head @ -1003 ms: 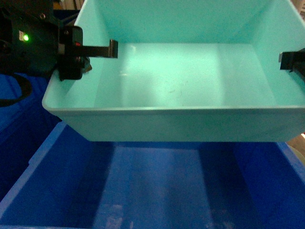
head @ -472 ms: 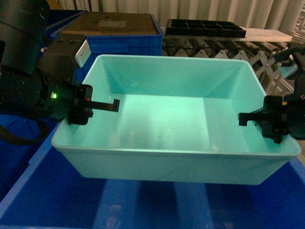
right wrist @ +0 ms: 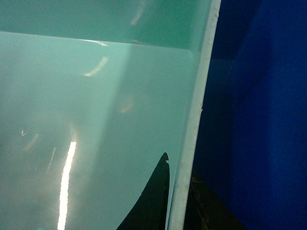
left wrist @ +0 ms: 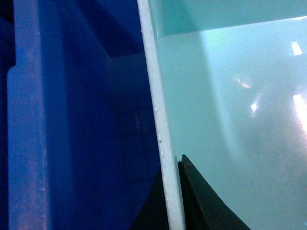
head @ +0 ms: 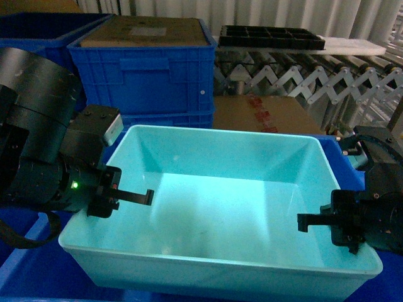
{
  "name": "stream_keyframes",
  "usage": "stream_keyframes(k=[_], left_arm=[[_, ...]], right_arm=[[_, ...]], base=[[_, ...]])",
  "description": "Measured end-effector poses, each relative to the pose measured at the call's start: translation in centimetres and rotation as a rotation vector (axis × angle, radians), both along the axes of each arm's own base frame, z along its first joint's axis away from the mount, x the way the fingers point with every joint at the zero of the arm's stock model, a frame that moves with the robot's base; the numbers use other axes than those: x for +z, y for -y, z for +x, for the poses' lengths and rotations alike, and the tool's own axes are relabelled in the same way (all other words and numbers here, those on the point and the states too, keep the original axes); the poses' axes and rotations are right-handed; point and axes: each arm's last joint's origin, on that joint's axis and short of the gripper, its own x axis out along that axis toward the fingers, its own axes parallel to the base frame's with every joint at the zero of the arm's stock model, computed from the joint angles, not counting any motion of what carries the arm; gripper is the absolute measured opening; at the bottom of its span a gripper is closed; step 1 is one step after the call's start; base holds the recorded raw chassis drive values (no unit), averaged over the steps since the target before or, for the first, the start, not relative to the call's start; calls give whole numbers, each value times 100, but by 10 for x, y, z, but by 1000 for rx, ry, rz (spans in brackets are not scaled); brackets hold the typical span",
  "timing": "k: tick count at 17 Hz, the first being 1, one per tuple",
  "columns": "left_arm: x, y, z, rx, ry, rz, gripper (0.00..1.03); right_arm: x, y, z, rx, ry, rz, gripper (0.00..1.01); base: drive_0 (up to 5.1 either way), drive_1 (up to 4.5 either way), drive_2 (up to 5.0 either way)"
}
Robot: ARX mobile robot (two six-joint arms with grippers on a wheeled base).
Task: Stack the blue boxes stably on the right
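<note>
One light turquoise blue box (head: 220,207) hangs level between my two arms, just above a dark blue crate (head: 22,267). Its inside holds nothing. My left gripper (head: 116,194) is shut on the tub's left wall, one finger inside and one outside. My right gripper (head: 343,225) is shut on the right wall the same way. In the left wrist view the pale rim (left wrist: 163,143) runs between the black fingers (left wrist: 201,206) of the left gripper (left wrist: 172,191). The right wrist view shows the rim (right wrist: 192,143) pinched in the right gripper (right wrist: 177,191).
The dark crate's walls flank the tub on both sides (left wrist: 57,120) (right wrist: 268,120). Behind on the left stand stacked dark blue crates (head: 145,75) with a brown top. A black tray (head: 271,36) lies on a roller conveyor (head: 302,78). A cardboard box (head: 264,113) sits below it.
The tub has come down from close under the camera towards the dark crate, with both grippers still clamped on its side walls. The background behind it has come into view.
</note>
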Motion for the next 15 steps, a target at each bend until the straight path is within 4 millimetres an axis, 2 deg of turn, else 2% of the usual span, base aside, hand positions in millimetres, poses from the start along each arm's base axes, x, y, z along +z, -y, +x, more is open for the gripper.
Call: stream_keyframes(k=[7,13,14,15], left_arm=[[-15,8,-7,30,-49,-35,2],[-18,9,-8,57,-70,-61,2],[-17,9,-6,73,-58,-50,25],[-16,9,-5,73,-56,-50,32]], right_arm=[[-7,3,-2,-6,-23,-13,7],[-6,2,0,7,-32,-28,7],[-5,2,1,35,-28,-72,26],[-6,2,1,42,-29,-79,32]], base=[[0,0,0],[0,0,0],[0,0,0],[0,0,0]])
